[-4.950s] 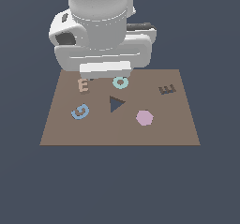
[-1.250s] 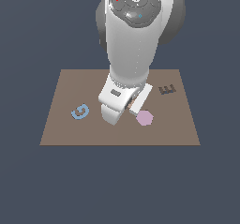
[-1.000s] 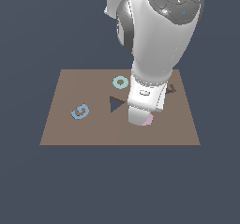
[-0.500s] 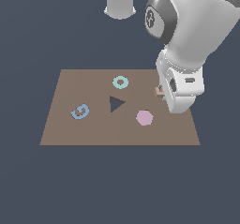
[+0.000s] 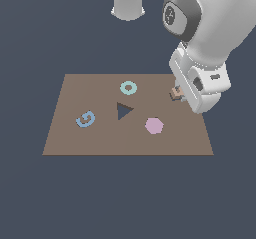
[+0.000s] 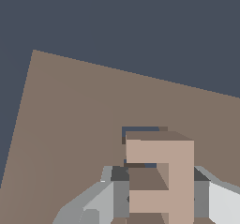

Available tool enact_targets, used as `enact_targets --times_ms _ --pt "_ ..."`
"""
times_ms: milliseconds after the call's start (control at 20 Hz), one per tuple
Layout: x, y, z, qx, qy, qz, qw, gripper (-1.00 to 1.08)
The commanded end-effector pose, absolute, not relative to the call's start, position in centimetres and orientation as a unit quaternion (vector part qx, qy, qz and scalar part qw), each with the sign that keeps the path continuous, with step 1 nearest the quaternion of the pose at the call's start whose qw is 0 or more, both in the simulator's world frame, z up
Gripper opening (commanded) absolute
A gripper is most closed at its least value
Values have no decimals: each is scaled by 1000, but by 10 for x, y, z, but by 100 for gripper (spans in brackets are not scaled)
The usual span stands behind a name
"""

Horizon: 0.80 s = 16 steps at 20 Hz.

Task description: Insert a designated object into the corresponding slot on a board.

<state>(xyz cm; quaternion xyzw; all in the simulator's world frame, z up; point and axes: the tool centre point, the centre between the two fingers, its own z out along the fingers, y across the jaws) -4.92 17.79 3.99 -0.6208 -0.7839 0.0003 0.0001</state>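
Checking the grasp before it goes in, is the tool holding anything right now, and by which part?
Yes. The tool is shut on the tan E block: its fingers press the block's two opposite sides, near its lower half, above the board.

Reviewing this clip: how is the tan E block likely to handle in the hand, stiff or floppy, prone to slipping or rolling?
The tan E block looks rigid: its edges stay crisp and straight between the fingers of the hand. Its flat faces probably give the pads a firm hold, so slipping seems unlikely. With no curved sides, it should not roll if set on the board.
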Motion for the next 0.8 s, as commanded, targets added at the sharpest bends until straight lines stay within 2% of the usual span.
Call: enact_targets --times_ms 0,250,300,750 --pt "-49 177 39 -621 -784 0 0 -100" --pt "-51 178 30 -619 -786 0 -1 -100" --pt "-51 178 30 -619 -786 0 -1 100" --pt "-51 178 30 -619 -786 0 -1 100"
